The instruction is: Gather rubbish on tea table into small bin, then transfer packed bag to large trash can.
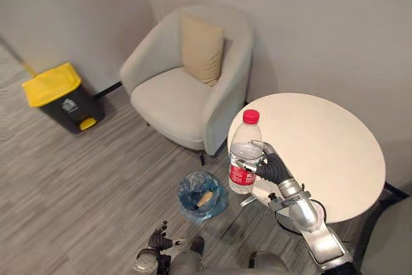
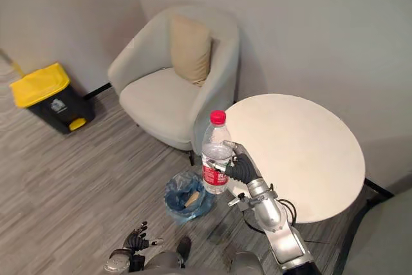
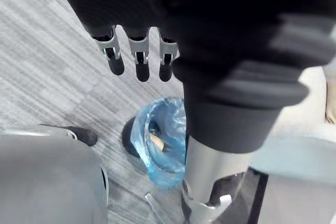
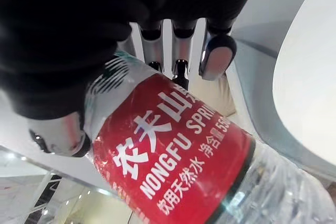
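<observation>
Right robot hand [image 1: 271, 169] round upright water bottle [image 1: 244, 154] (red cap [image 1: 251, 116])

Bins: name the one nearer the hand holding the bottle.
The small bin lined with a blue bag, on the floor close to the right hand gripping the bottle. The black can with the yellow lid stands far off by the wall.

Bright even indoor light; soft shadows beneath armchair [image 1: 174, 94], tea table [image 1: 322, 152].

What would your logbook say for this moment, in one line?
right hand: shut on water bottle, upright at table edge | left hand: open, low | small bin: blue-lined, bottle not yet in
</observation>
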`<state>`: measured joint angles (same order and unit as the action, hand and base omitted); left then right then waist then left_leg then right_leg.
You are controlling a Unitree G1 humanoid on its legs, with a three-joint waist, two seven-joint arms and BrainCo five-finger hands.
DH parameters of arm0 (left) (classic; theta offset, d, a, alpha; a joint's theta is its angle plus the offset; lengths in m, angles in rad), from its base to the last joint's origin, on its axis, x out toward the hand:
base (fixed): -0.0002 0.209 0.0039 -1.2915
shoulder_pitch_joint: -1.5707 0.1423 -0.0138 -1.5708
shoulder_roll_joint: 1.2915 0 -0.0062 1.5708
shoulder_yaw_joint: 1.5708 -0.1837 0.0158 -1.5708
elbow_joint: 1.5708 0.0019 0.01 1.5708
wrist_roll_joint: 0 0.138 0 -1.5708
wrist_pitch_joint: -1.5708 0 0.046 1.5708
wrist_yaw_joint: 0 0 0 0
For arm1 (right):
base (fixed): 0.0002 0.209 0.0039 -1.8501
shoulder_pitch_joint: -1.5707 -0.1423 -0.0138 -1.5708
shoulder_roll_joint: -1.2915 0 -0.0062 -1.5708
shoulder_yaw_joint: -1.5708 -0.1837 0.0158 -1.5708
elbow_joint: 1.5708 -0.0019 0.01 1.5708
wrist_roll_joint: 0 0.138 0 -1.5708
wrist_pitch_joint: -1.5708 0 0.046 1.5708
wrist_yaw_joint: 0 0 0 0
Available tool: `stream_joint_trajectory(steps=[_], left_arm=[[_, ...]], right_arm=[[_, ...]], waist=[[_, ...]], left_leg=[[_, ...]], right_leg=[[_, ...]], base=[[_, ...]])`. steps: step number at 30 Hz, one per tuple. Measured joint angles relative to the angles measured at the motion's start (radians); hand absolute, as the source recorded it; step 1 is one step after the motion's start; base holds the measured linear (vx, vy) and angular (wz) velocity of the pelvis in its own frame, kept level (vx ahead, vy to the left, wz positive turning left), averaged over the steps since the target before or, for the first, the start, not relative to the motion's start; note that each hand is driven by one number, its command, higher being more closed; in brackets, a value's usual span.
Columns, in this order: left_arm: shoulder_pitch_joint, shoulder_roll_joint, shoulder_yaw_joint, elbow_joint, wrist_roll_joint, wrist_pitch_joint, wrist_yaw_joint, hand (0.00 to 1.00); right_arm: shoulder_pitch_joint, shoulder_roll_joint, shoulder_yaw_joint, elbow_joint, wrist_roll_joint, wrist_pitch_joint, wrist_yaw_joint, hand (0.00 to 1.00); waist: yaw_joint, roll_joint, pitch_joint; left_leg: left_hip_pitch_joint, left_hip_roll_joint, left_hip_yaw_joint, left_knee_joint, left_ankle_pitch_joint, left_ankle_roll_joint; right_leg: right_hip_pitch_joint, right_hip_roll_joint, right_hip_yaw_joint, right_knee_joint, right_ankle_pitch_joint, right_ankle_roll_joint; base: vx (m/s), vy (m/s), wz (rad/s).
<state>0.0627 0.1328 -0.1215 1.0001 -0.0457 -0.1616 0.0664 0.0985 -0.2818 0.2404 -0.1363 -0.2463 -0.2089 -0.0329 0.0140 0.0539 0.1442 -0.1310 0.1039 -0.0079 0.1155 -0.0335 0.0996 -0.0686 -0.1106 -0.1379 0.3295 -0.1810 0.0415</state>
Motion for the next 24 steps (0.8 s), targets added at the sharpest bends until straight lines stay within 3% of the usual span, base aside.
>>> stream_joint_trajectory(steps=[1,2,3,4,6,9,12,19,22,24], left_arm=[[-0.002,-0.005,0.0,0.0,0.002,0.0,0.0,0.0],[-0.007,-0.014,-0.004,-0.001,0.005,0.001,-0.001,0.0],[0.008,-0.023,-0.008,-0.002,0.021,0.001,-0.002,0.0],[0.017,-0.022,-0.009,-0.007,0.027,0.002,-0.001,0.0],[0.026,-0.02,-0.004,-0.011,0.041,0.001,-0.001,0.0],[0.025,-0.006,-0.003,-0.011,0.052,0.001,0.0,0.0],[0.028,0.011,-0.003,-0.01,0.064,0.001,-0.001,0.0],[0.031,0.017,0.006,-0.009,0.097,0.003,-0.001,0.0],[0.028,0.029,0.007,-0.009,0.097,0.003,-0.001,0.0],[0.027,0.044,0.007,-0.01,0.096,0.003,-0.001,0.0]], right_arm=[[-0.005,0.001,-0.003,0.0,0.0,0.0,-0.009,1.0],[-0.009,-0.003,-0.021,0.002,0.0,0.0,-0.013,1.0],[-0.008,-0.001,-0.057,0.006,0.0,0.002,-0.02,1.0],[-0.008,0.002,-0.086,0.008,0.0,0.007,-0.032,1.0],[-0.007,0.024,-0.116,0.009,0.0,0.013,-0.046,1.0],[-0.008,0.048,-0.122,0.037,0.0,0.02,-0.056,1.0],[-0.007,0.08,-0.121,0.08,0.0,0.021,-0.054,1.0],[0.007,0.08,-0.124,0.098,0.0,0.021,-0.053,1.0],[0.012,0.088,-0.122,0.118,0.0,0.022,-0.051,1.0],[0.013,0.101,-0.122,0.123,-0.001,0.023,-0.051,1.0]], waist=[[-0.001,-0.006,0.008],[-0.002,0.009,0.007],[-0.004,0.039,0.001],[-0.019,0.056,-0.006],[-0.025,0.049,-0.006],[-0.018,0.035,-0.001],[-0.003,0.022,0.002],[-0.004,0.007,0.003],[-0.003,-0.01,0.011],[-0.003,-0.044,0.025]], left_leg=[[-0.006,0.023,0.071,0.042,0.0,-0.005],[-0.042,0.055,0.179,0.147,-0.003,-0.008],[-0.057,0.078,0.272,0.251,0.001,-0.015],[-0.043,0.074,0.288,0.212,-0.002,-0.074],[0.003,0.023,0.269,0.09,0.04,-0.096],[0.031,-0.014,0.247,0.013,0.087,-0.101],[0.064,-0.021,0.245,0.001,0.089,-0.103],[0.111,-0.044,0.234,-0.12,0.141,-0.111],[0.106,-0.053,0.25,-0.126,0.131,-0.108],[0.089,-0.075,0.262,-0.087,0.096,-0.096]], right_leg=[[0.009,-0.015,-0.02,-0.015,0.009,-0.004],[0.022,-0.029,-0.053,-0.021,0.016,-0.002],[0.039,-0.021,-0.086,-0.013,0.003,0.013],[0.052,-0.025,-0.104,-0.013,-0.026,0.029],[0.07,-0.031,-0.083,-0.042,-0.03,0.038],[0.1,-0.033,-0.06,-0.073,-0.012,0.049],[0.143,-0.032,-0.052,-0.11,0.009,0.047],[0.152,-0.029,-0.056,-0.141,0.017,0.051],[0.123,-0.041,-0.048,-0.111,-0.02,0.061],[0.081,-0.078,-0.024,-0.034,-0.07,0.074]], base=[[-0.04,0.037,0.78],[-0.02,0.113,0.77],[-0.01,0.071,1.07],[-0.02,0.069,0.97],[-0.01,0.065,0.8],[0.04,0.034,0.46],[0.05,0.019,0.0],[0.0,0.0,0.0],[0.0,0.006,-0.02],[0.06,0.043,-0.06]])
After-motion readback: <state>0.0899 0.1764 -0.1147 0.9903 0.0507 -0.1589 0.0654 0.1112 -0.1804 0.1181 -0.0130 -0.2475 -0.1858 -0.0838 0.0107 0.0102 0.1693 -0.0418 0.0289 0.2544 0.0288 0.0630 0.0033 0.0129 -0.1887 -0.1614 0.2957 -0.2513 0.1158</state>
